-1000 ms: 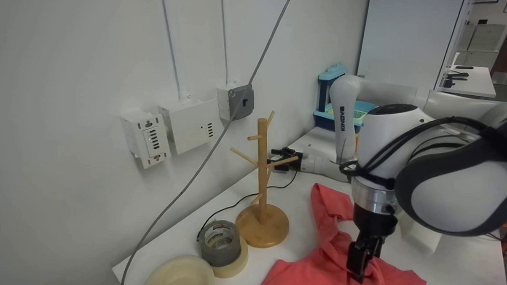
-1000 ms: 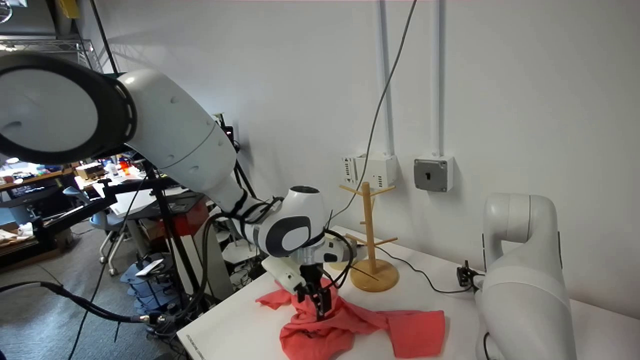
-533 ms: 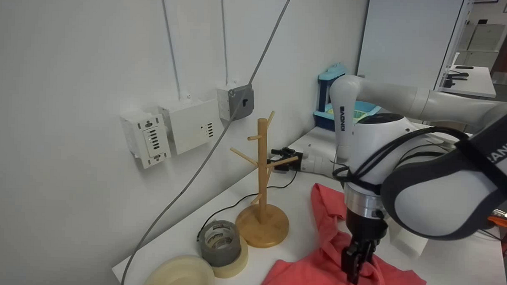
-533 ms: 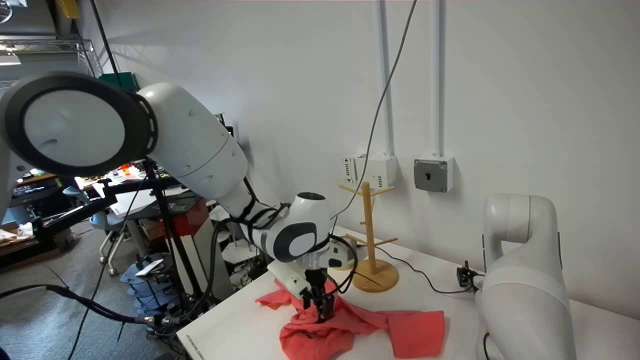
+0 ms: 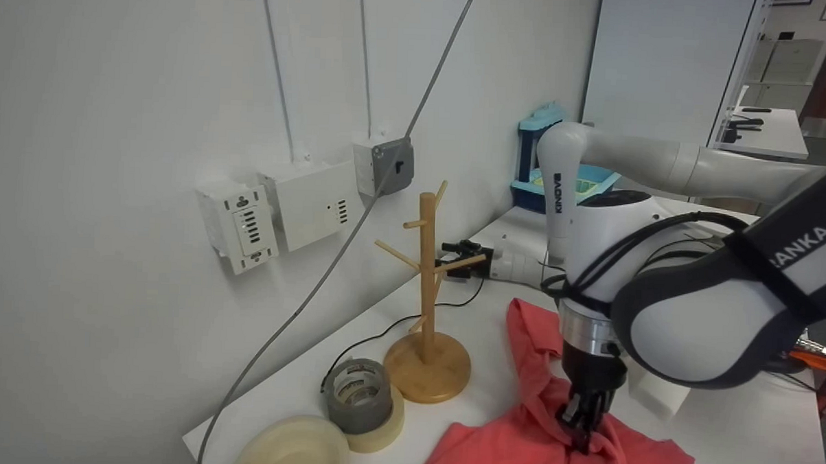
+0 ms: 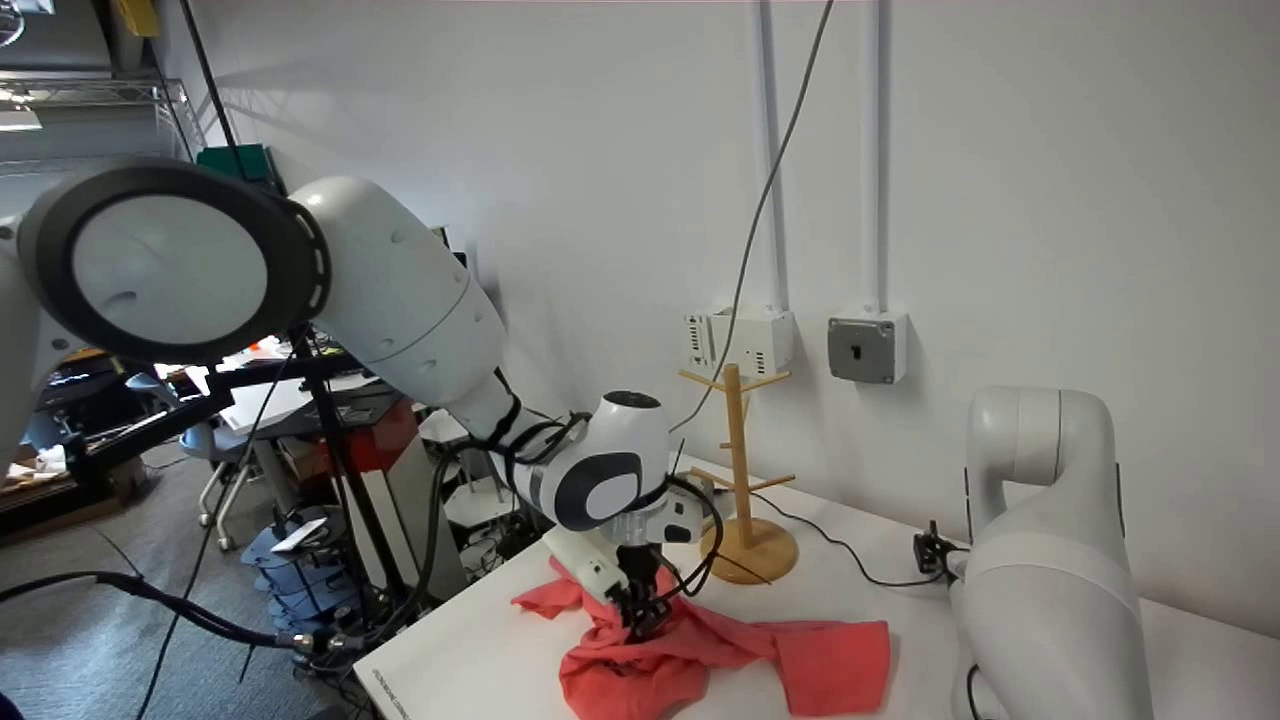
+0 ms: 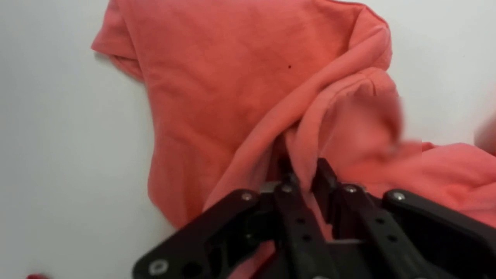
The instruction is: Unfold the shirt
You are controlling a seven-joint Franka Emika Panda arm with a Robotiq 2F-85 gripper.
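Observation:
The shirt (image 5: pixel 508 448), a crumpled coral-red garment, lies on the white table in both exterior views. One sleeve-like end of the shirt (image 6: pixel 835 665) reaches out flat to the side, while the middle is bunched. My gripper (image 5: pixel 581 442) points down into that bunched part. From the wrist view, a narrow upright fold of the shirt (image 7: pixel 306 147) runs between the fingertips of the gripper (image 7: pixel 304 164), which stand close together and appear to press it from both sides. More cloth spreads flat beyond the fingers. In an exterior view the fingertips are partly lost in the folds.
A wooden peg stand (image 5: pixel 428 280) rises behind the shirt. Beside it are stacked tape rolls (image 5: pixel 359 402) and a pale bowl (image 5: pixel 295 448). Another white arm (image 6: pixel 1050 570) stands past the shirt's flat end. A thin black cable crosses the table by the wall.
The gripper came down slightly and shifted onto the bunched cloth, and its fingers drew together around a fold. The shirt as a whole lies where it was.

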